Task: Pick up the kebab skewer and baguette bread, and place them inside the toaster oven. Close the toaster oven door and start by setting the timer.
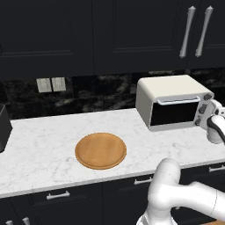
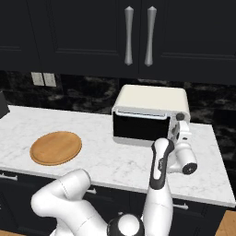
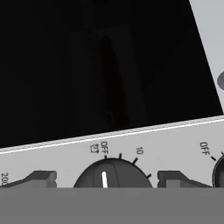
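Your gripper (image 3: pixel 105 179) is at the toaster oven's (image 1: pixel 169 88) knob panel, jaws apart on either side of the timer knob (image 3: pixel 111 174), not clamping it. The toaster oven door (image 1: pixel 174 112) is shut; farther left, the wooden board (image 1: pixel 100 150) lies on the counter (image 1: pixel 39 149).

Toaster oven (image 1: pixel 169 99), door (image 1: pixel 173 113) closed, on marble table (image 1: pixel 39 154); round wooden board (image 1: pixel 100 150) left of it; end effector (image 1: pixel 210 115) at knob panel.
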Available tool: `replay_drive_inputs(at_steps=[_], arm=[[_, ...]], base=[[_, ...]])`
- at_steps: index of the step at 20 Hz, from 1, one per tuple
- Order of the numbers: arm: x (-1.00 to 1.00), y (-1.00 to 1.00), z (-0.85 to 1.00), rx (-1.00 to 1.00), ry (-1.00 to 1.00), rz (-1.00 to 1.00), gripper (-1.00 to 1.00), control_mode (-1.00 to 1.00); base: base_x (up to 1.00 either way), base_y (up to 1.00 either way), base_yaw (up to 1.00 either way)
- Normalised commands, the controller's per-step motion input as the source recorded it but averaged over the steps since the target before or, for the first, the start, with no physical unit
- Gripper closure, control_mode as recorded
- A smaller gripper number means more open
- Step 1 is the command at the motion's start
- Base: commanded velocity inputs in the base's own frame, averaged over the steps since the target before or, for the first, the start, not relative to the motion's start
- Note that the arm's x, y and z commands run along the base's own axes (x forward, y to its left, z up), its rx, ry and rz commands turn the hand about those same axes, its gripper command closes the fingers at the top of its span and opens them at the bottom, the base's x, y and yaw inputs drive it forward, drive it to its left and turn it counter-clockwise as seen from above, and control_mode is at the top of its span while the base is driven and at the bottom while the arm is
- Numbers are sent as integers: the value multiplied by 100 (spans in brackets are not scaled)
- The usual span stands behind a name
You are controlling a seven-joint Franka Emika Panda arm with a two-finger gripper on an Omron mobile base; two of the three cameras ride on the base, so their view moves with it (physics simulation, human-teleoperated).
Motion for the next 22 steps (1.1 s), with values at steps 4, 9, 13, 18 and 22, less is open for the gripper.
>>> replay_drive_inputs(at_steps=[4,9,13,18,22], arm=[[2,-10,-1,0,0,-1,-100,-100],[-1,-1,0,0,0,-1,-100,-100],[-3,0,0,0,0,-2,-100,-100],[-3,-1,0,0,0,-2,-100,-100],[-1,0,0,0,0,-2,-100,-100]], base=[[0,0,0],[0,0,0],[0,0,0],[0,0,0],[0,0,0]])
